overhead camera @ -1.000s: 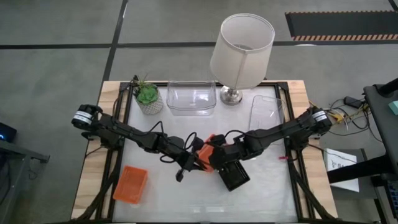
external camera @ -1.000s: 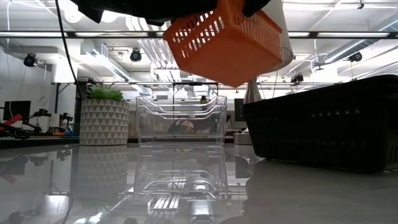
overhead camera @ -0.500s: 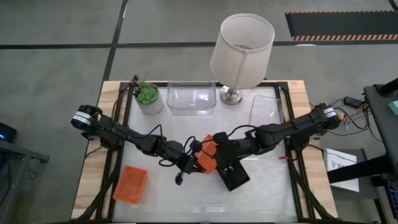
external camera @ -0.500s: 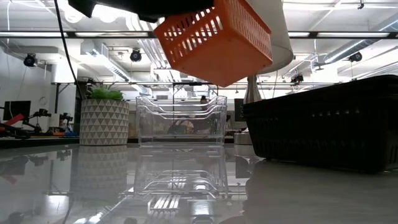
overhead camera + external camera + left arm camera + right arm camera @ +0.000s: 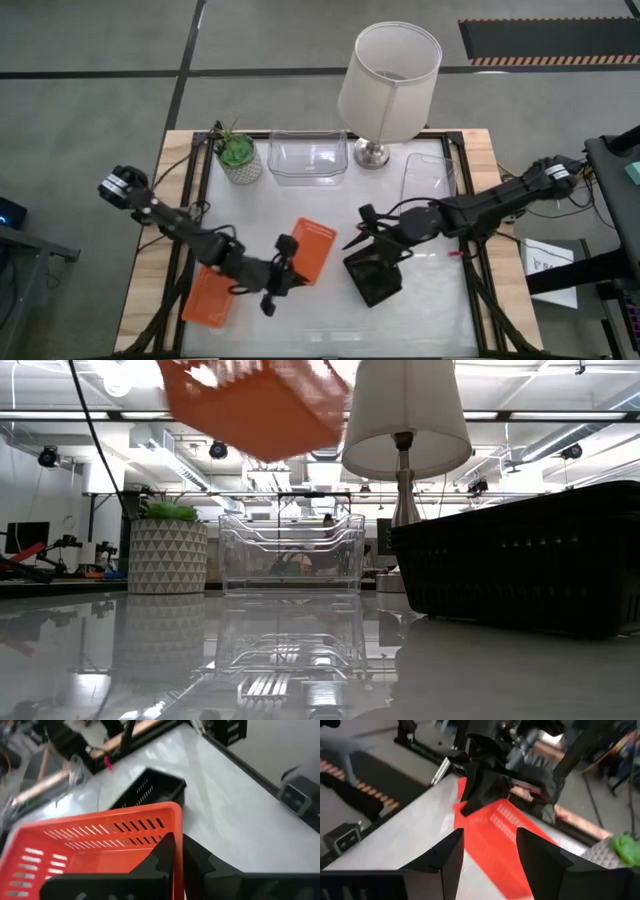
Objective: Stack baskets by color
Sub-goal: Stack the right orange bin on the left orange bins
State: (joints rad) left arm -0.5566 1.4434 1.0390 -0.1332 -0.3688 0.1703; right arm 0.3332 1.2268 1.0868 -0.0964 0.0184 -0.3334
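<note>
Left claw [image 5: 287,262] clenched on the rim of an orange mesh plastic basket [image 5: 312,250], held above the bench [image 5: 440,310] (tilted). Right claw [image 5: 362,228] released, over the black mesh basket [image 5: 375,278].

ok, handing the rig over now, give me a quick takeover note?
Left tool: shut on the rim of an orange basket, held above the table mid-front.
Right tool: open, empty, above the black baskets.
Another orange basket sits front-left. One clear basket sits at the back, another back-right.
Done: black looks stacked.
Left: carried orange onto the front-left one; join the clear ones.
</note>
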